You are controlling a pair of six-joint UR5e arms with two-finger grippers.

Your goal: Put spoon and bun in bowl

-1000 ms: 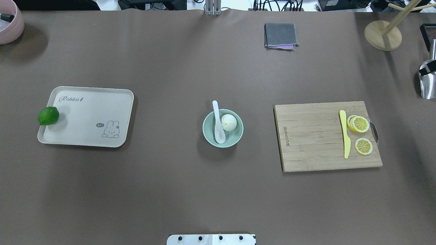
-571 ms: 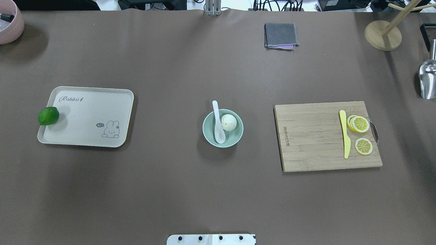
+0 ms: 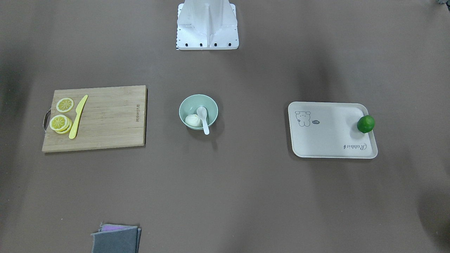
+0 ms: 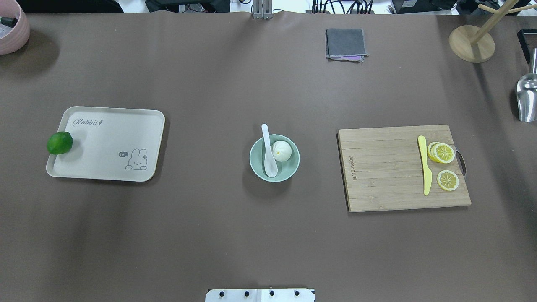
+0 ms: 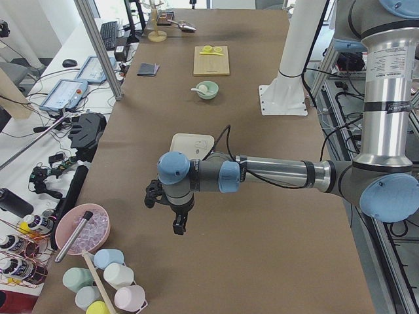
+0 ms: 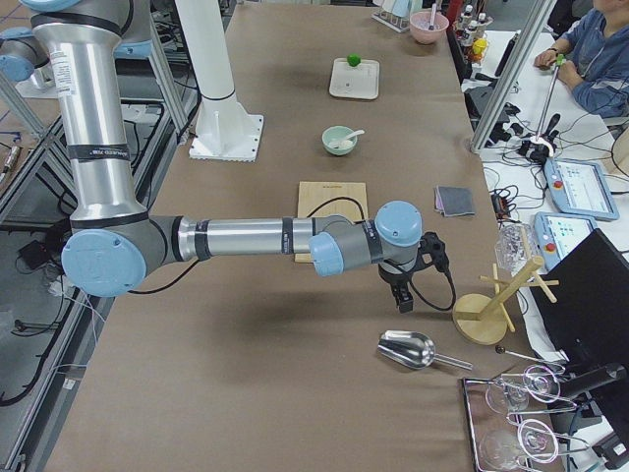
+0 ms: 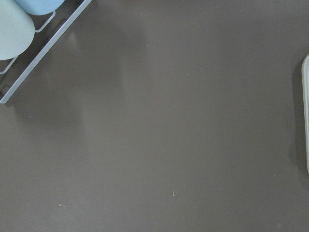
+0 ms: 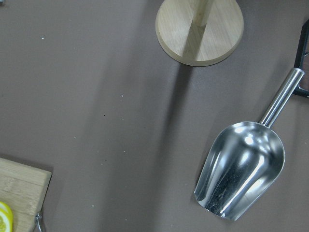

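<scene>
The mint-green bowl [image 4: 293,167] stands at the table's middle. The white spoon [image 4: 268,158] lies in it, scoop down in the bowl, handle over the far rim. The white bun [image 4: 282,151] sits in the bowl beside the spoon, on its right. Both also show in the front-facing view, the bun [image 3: 193,121] and the spoon [image 3: 203,117] inside the bowl [image 3: 198,99]. My left gripper [image 5: 177,226] hangs over bare table far to the left; my right gripper [image 6: 403,303] hangs far to the right near the metal scoop. I cannot tell whether either is open or shut.
A cream tray [image 4: 109,144] with a green lime [image 4: 59,142] on its edge lies left. A wooden cutting board [image 4: 386,176] with lemon slices and a yellow knife [image 4: 425,165] lies right. Grey cloth [image 4: 345,44], wooden stand [image 4: 471,44], metal scoop [image 4: 527,98] and pink bowl [image 4: 12,27] sit at the edges.
A dark part that overlapped the metal scoop at the right edge one second ago has left the overhead view. The bowl, spoon and bun have not moved.
</scene>
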